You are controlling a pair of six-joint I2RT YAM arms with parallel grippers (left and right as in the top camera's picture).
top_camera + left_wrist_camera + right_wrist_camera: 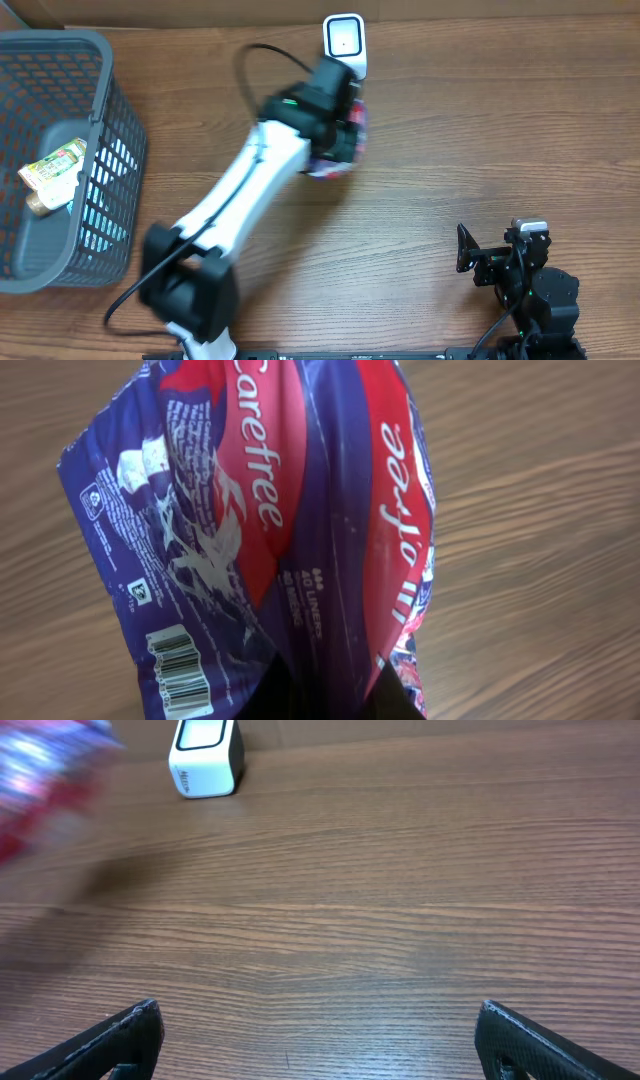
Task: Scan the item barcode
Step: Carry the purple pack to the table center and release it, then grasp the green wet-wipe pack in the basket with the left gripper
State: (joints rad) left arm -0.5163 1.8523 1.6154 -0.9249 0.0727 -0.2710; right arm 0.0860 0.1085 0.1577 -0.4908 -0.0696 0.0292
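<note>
Left gripper (338, 130) clamps a crinkled, glossy purple-red plastic packet (300, 530), boxy white scanner (344, 40) just beyond its fingertips; right gripper (318, 1020) gapes wide over woodgrain table (380, 900).

The left arm reaches slantwise from the near edge across the wooden table (500, 120); its left gripper (338, 130) clasps a purple and red packet (328, 170) just beside a white scanner (345, 42); a grey basket (100, 45) at the left holds a green and yellow carton (52, 172); the right gripper (467, 255) sits well apart, jaws spread.
</note>
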